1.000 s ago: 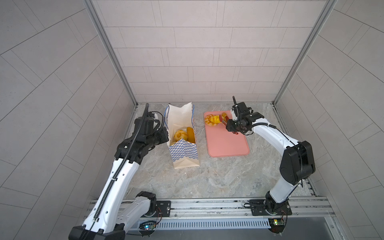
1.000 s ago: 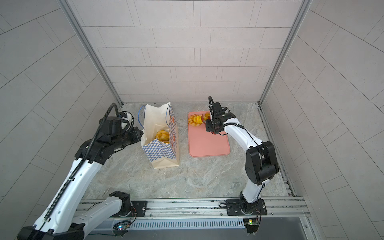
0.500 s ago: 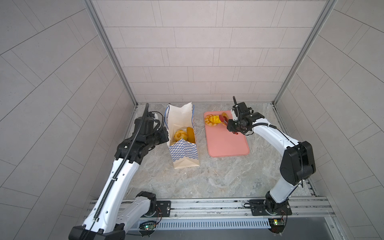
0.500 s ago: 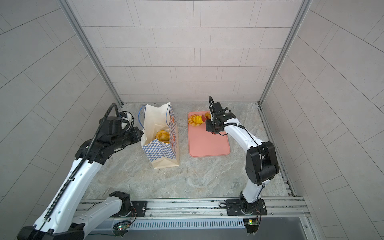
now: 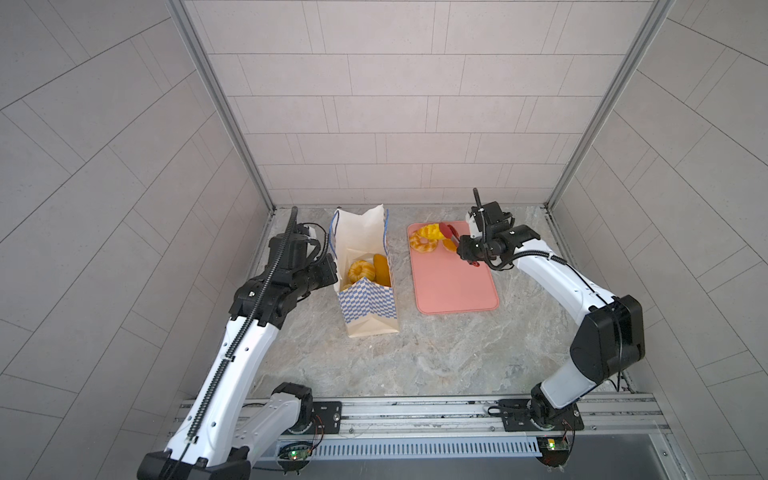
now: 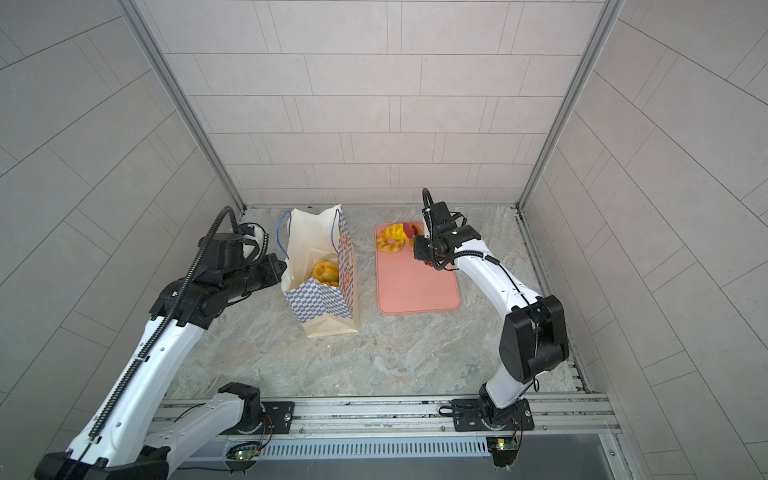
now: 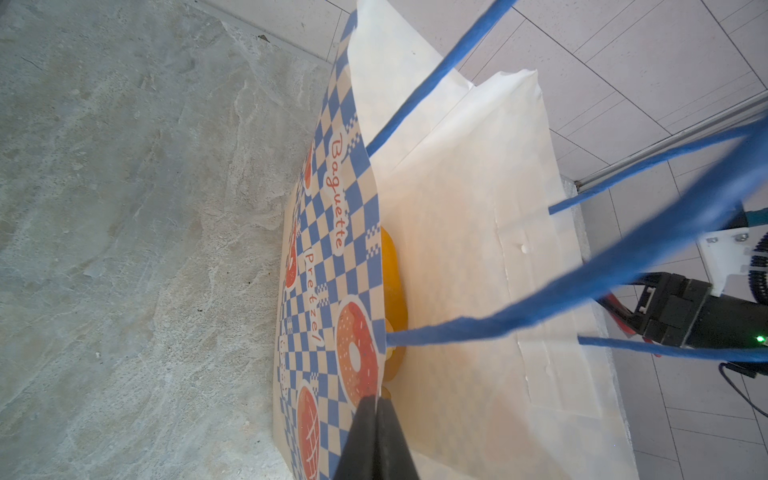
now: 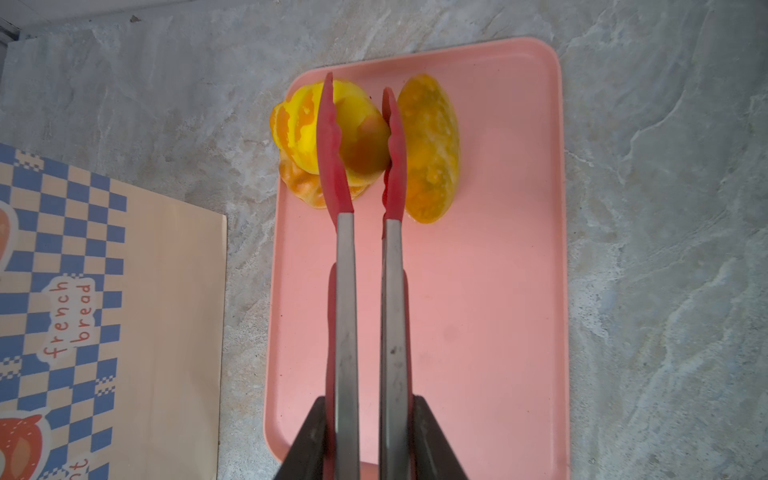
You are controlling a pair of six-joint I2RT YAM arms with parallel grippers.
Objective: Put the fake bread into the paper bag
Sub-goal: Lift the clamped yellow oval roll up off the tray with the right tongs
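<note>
Evidently the fake bread [image 8: 361, 141] is light, glossy plastic. It looks stiff enough to squeeze yet slick enough to squirt free, so the best hold is probably across the middle of a piece's rounded body, not its tapered end. In a top view, a few pieces lie bunched at the 11 o'clock corner of the pink tray [image 5: 453, 291]. Others already sit inside the paper bag [image 5: 368, 299], which stands upright at 9 o'clock from the tray.

The right gripper [image 8: 368, 440] is clamped on the steel handles of the tongs [image 8: 347, 291]. Their red tips pinch a yellow bun by its sides; an oval bun [image 8: 430, 149] lies just beside one tip and a ring doughnut [image 8: 301, 189] partly beneath. That arm reaches in from 5 o'clock, forearm low, wrist aimed toward 10 o'clock.

The left gripper [image 7: 376, 415] has its jaws pressed together on the bag's rim. Its arm stretches up from 7 o'clock, wrist about level with the rim.
</note>
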